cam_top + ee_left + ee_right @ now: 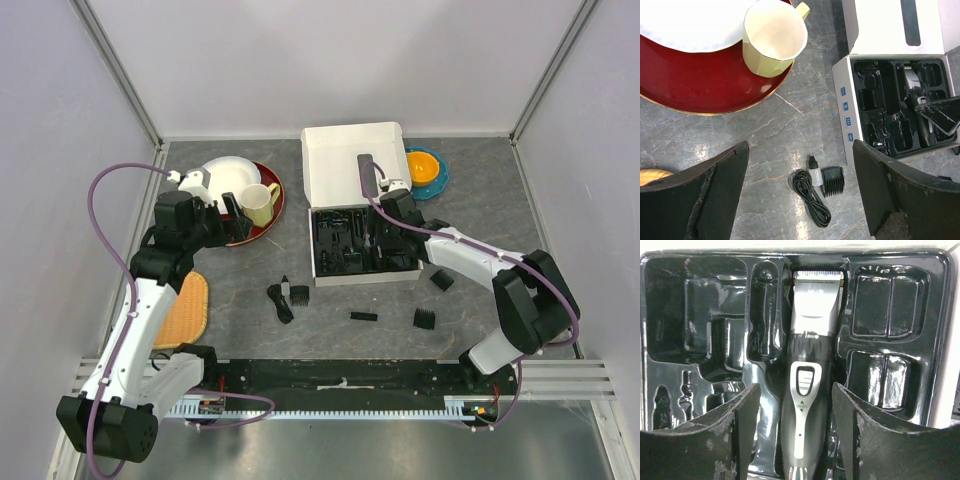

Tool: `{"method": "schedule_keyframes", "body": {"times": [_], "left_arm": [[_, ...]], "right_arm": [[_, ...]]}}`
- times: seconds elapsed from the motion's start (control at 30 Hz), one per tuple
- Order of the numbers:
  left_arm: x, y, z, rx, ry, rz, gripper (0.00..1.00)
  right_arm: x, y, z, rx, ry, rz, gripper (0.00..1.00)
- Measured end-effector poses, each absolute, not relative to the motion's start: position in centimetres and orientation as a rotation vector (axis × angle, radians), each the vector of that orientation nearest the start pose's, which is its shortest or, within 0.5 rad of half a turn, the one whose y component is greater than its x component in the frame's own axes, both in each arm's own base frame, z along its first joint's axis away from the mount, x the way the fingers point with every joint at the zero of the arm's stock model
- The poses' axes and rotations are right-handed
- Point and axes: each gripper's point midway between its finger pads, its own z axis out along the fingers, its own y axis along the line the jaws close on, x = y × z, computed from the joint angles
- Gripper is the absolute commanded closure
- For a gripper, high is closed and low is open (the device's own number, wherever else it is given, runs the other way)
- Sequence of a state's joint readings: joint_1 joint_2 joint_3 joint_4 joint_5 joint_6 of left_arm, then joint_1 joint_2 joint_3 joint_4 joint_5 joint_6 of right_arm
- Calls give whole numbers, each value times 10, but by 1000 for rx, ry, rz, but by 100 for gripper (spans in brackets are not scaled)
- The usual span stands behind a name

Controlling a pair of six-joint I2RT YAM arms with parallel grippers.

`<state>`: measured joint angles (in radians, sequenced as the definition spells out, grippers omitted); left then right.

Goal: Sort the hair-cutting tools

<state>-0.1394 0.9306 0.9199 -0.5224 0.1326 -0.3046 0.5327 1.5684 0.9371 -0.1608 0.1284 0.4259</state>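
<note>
The right gripper [795,390] has its jaws spread wide, a worn black finger [740,430] on each side of the hair clipper [812,305] without clamping it. The clipper, silver head on a glossy black body, lies in the middle slot of a moulded black tray [700,315] inside a white cardboard box [350,160]; its small print is unreadable. The right arm [470,255] bends forward over the box. The left gripper [800,145] hangs parted and empty above the grey marbled table [770,130], over a ribbed black comb attachment [832,181], a coiled cable [810,197] and a small bottle [814,172].
</note>
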Motion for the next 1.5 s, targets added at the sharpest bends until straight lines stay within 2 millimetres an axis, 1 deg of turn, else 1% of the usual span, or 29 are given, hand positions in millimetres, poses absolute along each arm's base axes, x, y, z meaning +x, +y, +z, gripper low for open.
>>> {"method": "schedule_keyframes", "body": {"times": [0.1, 0.13, 0.2, 0.23, 0.33, 0.37, 0.4, 0.53, 0.7, 0.77, 0.87, 0.93, 1.03, 1.1, 1.17, 1.2, 1.27, 1.3, 1.33, 1.4, 1.47, 1.5], "left_arm": [[292, -77, 223, -95, 2123, -404, 10], [292, -77, 223, -95, 2123, -405, 10], [292, -77, 223, -95, 2123, -405, 10], [292, -77, 223, -95, 2124, -405, 10], [292, -77, 223, -95, 2124, -405, 10], [292, -77, 223, -95, 2124, -404, 10], [292, -77, 223, -95, 2124, -404, 10], [292, -77, 223, -95, 2124, -404, 10], [292, -77, 223, -95, 2124, -405, 10], [292, -77, 222, -96, 2126, -404, 10], [292, -77, 221, -96, 2130, -404, 10], [292, -77, 221, -96, 2131, -404, 10], [292, -77, 221, -96, 2131, -403, 10], [292, -77, 221, -96, 2131, -404, 9], [292, -77, 221, -97, 2131, -403, 5], [292, -77, 221, -98, 2131, -402, 0], [292, -76, 221, -100, 2130, -398, 0], [292, -75, 221, -104, 2130, -392, 0], [292, -73, 220, -110, 2131, -383, 0], [292, -71, 218, -120, 2132, -367, 1], [291, -68, 218, -133, 2132, -354, 2], [291, -68, 218, -139, 2128, -353, 4]], "right_arm": [[350, 200, 83, -56, 2363, 324, 37], [350, 201, 86, -53, 2357, 329, 42], [351, 201, 91, -46, 2347, 334, 47], [352, 201, 93, -43, 2344, 336, 52], [353, 201, 95, -34, 2338, 334, 61], [353, 200, 95, -30, 2340, 332, 62], [352, 200, 94, -28, 2344, 329, 65], [352, 197, 88, -14, 2360, 304, 71], [348, 194, 70, -4, 2415, 271, 74], [348, 193, 68, 1, 2420, 263, 74], [348, 193, 68, 8, 2422, 263, 72], [348, 193, 68, 10, 2424, 261, 68], [347, 192, 72, 11, 2424, 262, 59], [344, 191, 78, 7, 2420, 268, 52], [343, 192, 91, 3, 2398, 286, 49], [343, 195, 102, -9, 2375, 310, 45], [342, 200, 122, -24, 2331, 357, 42], [340, 204, 133, -40, 2307, 380, 38], [337, 209, 144, -61, 2282, 405, 36], [327, 221, 160, -114, 2244, 447, 31], [309, 240, 173, -188, 2213, 490, 29], [297, 253, 179, -237, 2198, 515, 28]]}}
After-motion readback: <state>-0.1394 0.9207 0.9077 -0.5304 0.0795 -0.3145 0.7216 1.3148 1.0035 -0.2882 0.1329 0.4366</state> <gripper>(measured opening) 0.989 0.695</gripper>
